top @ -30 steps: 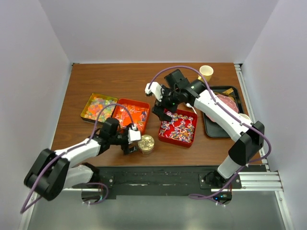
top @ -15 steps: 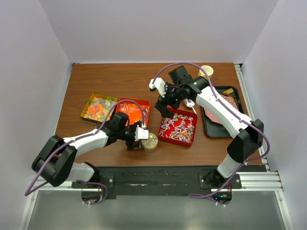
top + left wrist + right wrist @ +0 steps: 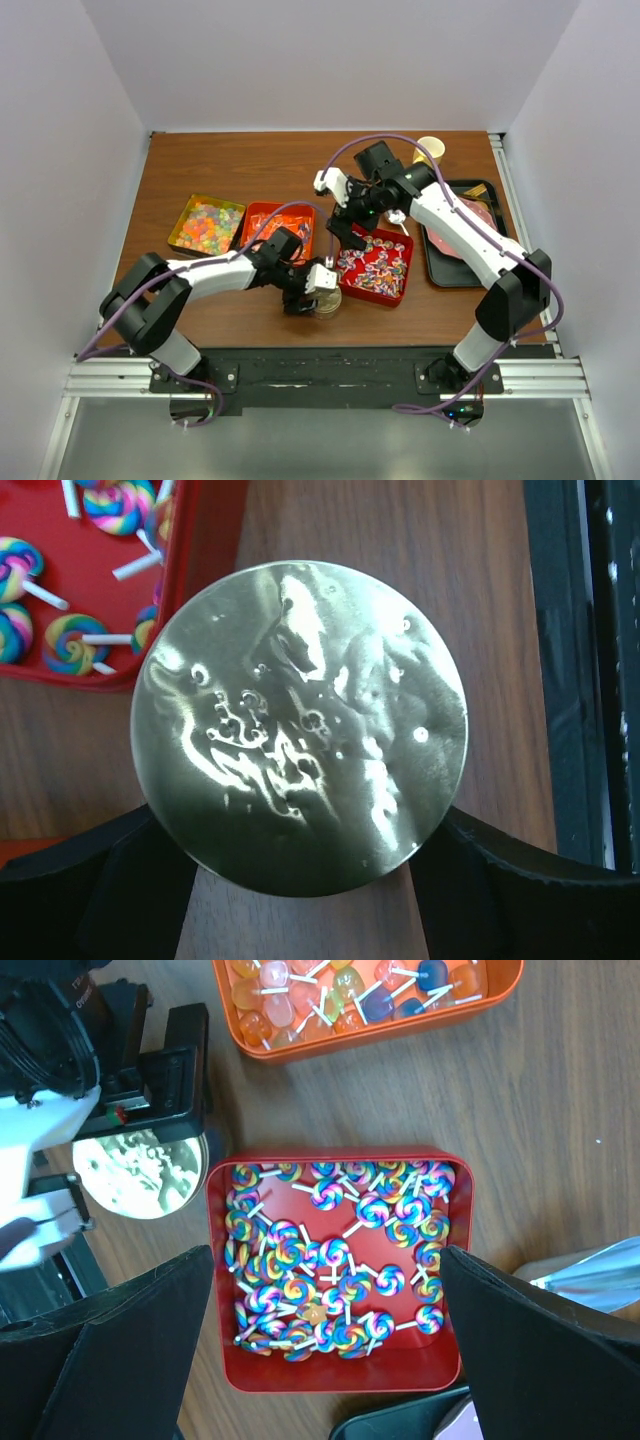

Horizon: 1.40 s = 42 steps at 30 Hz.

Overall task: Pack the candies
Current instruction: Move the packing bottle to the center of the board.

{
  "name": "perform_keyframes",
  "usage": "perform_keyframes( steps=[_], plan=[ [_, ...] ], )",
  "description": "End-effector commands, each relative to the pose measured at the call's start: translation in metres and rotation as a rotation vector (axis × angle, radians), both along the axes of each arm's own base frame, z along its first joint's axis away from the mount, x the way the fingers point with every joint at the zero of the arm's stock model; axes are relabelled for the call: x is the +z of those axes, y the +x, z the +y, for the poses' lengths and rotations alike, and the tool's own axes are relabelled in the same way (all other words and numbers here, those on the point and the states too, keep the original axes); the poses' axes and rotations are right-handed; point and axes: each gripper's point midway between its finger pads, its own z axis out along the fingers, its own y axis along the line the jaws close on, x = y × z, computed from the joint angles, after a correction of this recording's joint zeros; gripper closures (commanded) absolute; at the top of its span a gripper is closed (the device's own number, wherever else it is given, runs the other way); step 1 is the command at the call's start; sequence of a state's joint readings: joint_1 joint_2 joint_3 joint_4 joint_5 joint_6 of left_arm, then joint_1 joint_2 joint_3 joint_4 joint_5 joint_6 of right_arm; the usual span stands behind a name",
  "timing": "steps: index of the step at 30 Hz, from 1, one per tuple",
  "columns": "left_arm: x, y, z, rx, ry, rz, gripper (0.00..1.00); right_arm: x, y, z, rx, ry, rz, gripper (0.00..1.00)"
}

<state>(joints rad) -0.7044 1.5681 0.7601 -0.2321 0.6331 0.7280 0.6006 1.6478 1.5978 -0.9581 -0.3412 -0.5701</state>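
Note:
The candies lie in three containers. Swirled lollipops fill the red tray, wrapped orange and blue ones the orange tray, and gummy pieces the yellow tin. My left gripper straddles a gold-lidded jar just left of the red tray. A finger stands on each side of the jar. The lid hides where they meet it. My right gripper hovers open over the red tray, with nothing between its fingers.
A black tray with a pink plate sits right of the red tray. A paper cup stands at the back. A silvery wrapper shows at the right. The black rail along the table's front edge lies just past the jar.
My left arm has swung right, and the gold-lidded jar has slid right with it, up to the red tray. The left jaws have narrowed a little. The right gripper has shifted slightly.

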Motion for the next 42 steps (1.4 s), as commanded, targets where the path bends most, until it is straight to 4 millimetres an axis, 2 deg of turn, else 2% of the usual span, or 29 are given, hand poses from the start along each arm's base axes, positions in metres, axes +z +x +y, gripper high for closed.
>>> perform_keyframes(
  steps=[1,3,4,5,6,7,9,10,11,12,13,14,15,16,18,21,22,24,25,28,30,32,35,37,42],
  plan=[
    [0.03,0.013,-0.024,0.186,-0.145,-0.025,0.17,0.023,-0.01,-0.008,0.04,0.04,-0.051,0.01],
    [0.041,0.013,-0.032,0.29,-0.212,-0.002,0.15,0.024,-0.01,-0.014,0.044,0.03,-0.056,0.01],
    [0.031,0.006,-0.03,0.327,-0.188,0.007,0.15,0.023,-0.009,-0.016,0.042,0.027,-0.058,0.01],
    [0.032,0.005,-0.03,0.384,-0.197,0.009,0.14,0.023,-0.007,-0.019,0.041,0.023,-0.057,0.01],
    [0.043,0.007,-0.037,0.413,-0.259,-0.024,0.13,0.022,-0.007,-0.021,0.042,0.019,-0.052,0.01],
    [0.033,0.005,-0.029,0.465,-0.244,-0.017,0.13,0.021,-0.006,-0.021,0.048,0.019,-0.045,0.01],
    [0.028,-0.002,-0.031,0.526,-0.247,0.024,0.11,0.017,-0.006,-0.023,0.061,0.005,-0.033,0.01],
    [0.016,-0.004,-0.02,0.57,-0.224,0.012,0.11,0.014,-0.006,-0.023,0.066,-0.001,-0.025,0.01],
    [0.013,-0.009,-0.017,0.635,-0.242,0.062,0.1,0.011,-0.004,-0.024,0.064,-0.006,-0.016,0.01],
    [0.024,-0.009,-0.02,0.642,-0.317,0.042,0.09,0.011,-0.004,-0.023,0.062,-0.008,-0.014,0.01],
    [0.005,-0.015,0.0,0.694,-0.292,0.016,0.08,0.011,-0.002,-0.022,0.056,-0.006,-0.012,0.01],
    [0.005,-0.018,0.005,0.7,-0.317,-0.011,0.0,0.008,-0.001,-0.022,0.033,-0.006,0.008,0.01],
    [0.018,-0.014,0.004,0.704,-0.399,-0.054,0.0,0.008,0.0,-0.02,0.03,0.001,0.005,0.01],
    [0.009,-0.014,0.015,0.729,-0.379,-0.072,0.0,0.006,0.0,-0.02,0.031,0.001,0.015,0.01],
    [0.024,-0.009,0.009,0.719,-0.444,-0.099,0.0,0.002,-0.003,-0.019,0.041,0.006,0.03,0.01],
    [0.018,-0.014,0.008,0.701,-0.458,-0.086,0.0,-0.001,-0.018,-0.018,0.134,0.022,0.041,0.01],
    [0.018,-0.018,0.003,0.669,-0.47,-0.069,0.0,-0.016,-0.029,-0.021,0.164,0.015,0.071,0.01],
    [0.015,-0.015,-0.004,0.656,-0.489,-0.074,0.0,-0.016,-0.036,-0.022,0.265,0.043,-0.002,0.01],
    [0.013,-0.013,-0.006,0.659,-0.49,-0.082,0.0,-0.032,-0.044,-0.026,0.275,0.03,0.018,0.01],
    [-0.001,-0.008,-0.013,0.642,-0.492,-0.103,0.0,-0.036,-0.043,-0.026,0.282,0.026,0.01,0.01],
    [-0.009,-0.006,-0.02,0.624,-0.498,-0.115,0.0,-0.038,-0.049,-0.031,0.291,0.002,0.056,0.01],
    [-0.007,-0.007,-0.026,0.601,-0.519,-0.119,0.02,-0.041,-0.05,-0.034,0.304,-0.019,0.071,0.01],
    [0.0,-0.02,-0.033,0.544,-0.548,-0.142,0.03,-0.047,-0.054,-0.037,0.329,-0.032,0.07,0.01],
    [0.003,-0.022,-0.036,0.515,-0.555,-0.166,0.04,-0.057,-0.059,-0.039,0.335,-0.031,0.081,0.01],
    [0.005,-0.021,-0.038,0.501,-0.557,-0.195,0.1,-0.077,-0.068,-0.023,0.417,0.039,0.092,0.01]
  ],
)
